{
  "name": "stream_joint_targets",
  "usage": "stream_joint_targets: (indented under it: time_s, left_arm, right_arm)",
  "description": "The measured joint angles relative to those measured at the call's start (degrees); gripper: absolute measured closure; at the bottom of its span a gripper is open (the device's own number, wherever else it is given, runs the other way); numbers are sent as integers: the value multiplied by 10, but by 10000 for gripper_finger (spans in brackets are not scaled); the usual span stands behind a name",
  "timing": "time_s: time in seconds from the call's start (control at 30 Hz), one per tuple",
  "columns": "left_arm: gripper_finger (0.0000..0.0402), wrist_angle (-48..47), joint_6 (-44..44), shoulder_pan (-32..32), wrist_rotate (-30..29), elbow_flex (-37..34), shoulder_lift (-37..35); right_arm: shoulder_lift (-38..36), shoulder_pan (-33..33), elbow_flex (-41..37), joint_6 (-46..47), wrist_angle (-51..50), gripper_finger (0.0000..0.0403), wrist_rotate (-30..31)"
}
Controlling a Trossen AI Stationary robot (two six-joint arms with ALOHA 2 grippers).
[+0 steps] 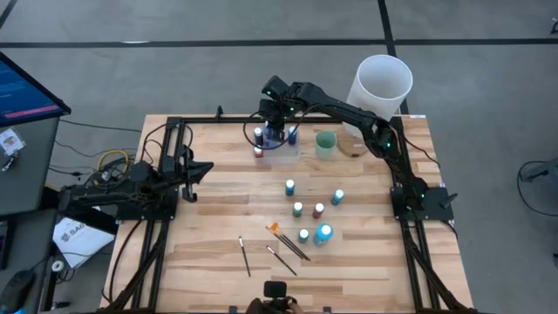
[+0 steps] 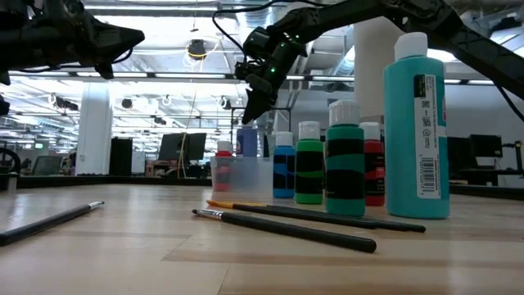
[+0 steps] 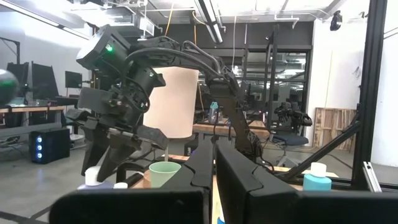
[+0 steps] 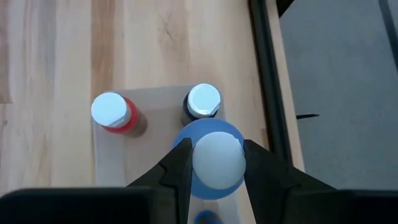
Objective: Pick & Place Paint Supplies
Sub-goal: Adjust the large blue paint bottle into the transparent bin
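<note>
The left gripper [image 1: 206, 167] rests near the table's [image 1: 218, 262] left edge with its fingers pressed together on nothing, well apart from the work, so it poses little risk. Toward the front edge lie the brushes [image 1: 288, 244], one with orange bristles, and near them a loose group of paint bottles [image 1: 314, 214] stands mid-table; none of these is close to the working arm. At the far edge, left of centre, sits the clear tray [image 1: 277, 150], already holding a red bottle [image 4: 113, 113] and a dark bottle [image 4: 203, 102]. The right gripper [image 4: 216, 163] hangs directly over that tray, its fingers partly closed on the pale cap of a blue bottle [image 4: 208, 190], which it holds upright above the tray. The main danger, as I judge it, is crowding: the blue bottle is just beside the dark bottle, and a descent slightly off line could set it on that neighbour's cap or nudge it over. The grip is only on the rounded cap, so the bottle could slip or swing, landing tilted. Opening the fingers before the base is seated could let it topple against the red bottle, and a light tray might slide toward the far edge. Further right, the pale green cup [image 1: 325, 144] and the tall white cylinder [image 1: 380, 83] stand under the arm's reach, and a low sweep back could clip the cup.
</note>
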Motion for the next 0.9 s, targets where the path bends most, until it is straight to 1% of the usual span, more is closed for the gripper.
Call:
stream_joint_targets:
  time_s: [0.17, 0.9]
  left_arm:
    - [400, 0, 0, 0, 0, 0, 0]
    - [400, -1, 0, 0, 1, 0, 0]
  right_arm:
    - [0, -1, 0, 0, 5, 295, 26]
    - [0, -4, 0, -6, 19, 291, 19]
